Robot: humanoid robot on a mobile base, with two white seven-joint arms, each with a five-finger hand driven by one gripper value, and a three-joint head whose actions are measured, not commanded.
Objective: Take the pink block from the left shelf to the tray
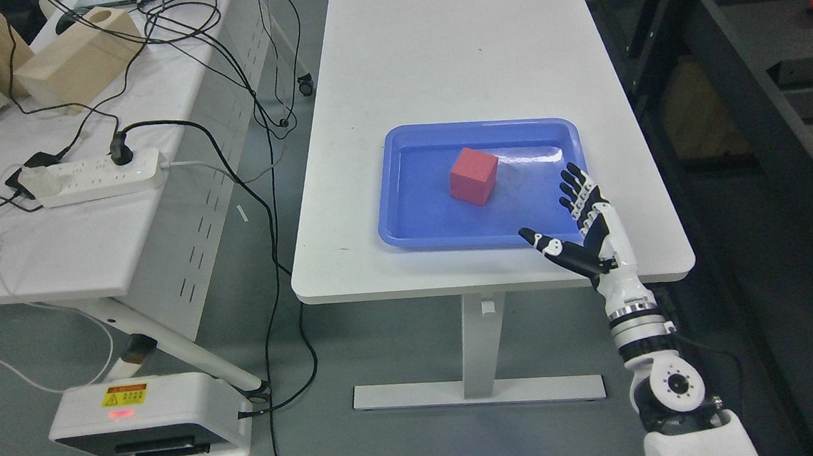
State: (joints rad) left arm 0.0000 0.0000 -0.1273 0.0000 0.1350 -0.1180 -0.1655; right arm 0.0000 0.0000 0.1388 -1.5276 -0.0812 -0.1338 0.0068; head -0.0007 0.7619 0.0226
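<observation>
The pink block (474, 175) sits inside the blue tray (406, 221), a little left of the tray's middle, resting flat on the tray floor and touching none of the walls. It reads more red-pink than pale pink, but it is the only block in sight. The tray lies on the white table (423, 55), toward the near edge.

The right hand (578, 227) hovers at about 4 o'clock from the block, over the tray's near-right corner, with the fingers (575, 187) spread apart and the thumb angled out toward 9 o'clock — it holds nothing. The left hand is not in view.

Judging from how things lie, the placing looks done, and what remains is clearing the arm away. The risk is in that retreat: the hand hangs close above the tray rim, so a low or sideways pull could catch the rim with the thumb and drag the tray toward the table's near edge, or tip it and send the block sliding.

The block is a cube, so it has no real long axis. It stands upright on one face, turned slightly, with one vertical edge pointing toward roughly 5 o'clock, so two side faces and the top show.

On the left bench a power strip (92, 177) and cables lie well apart from the work.
</observation>
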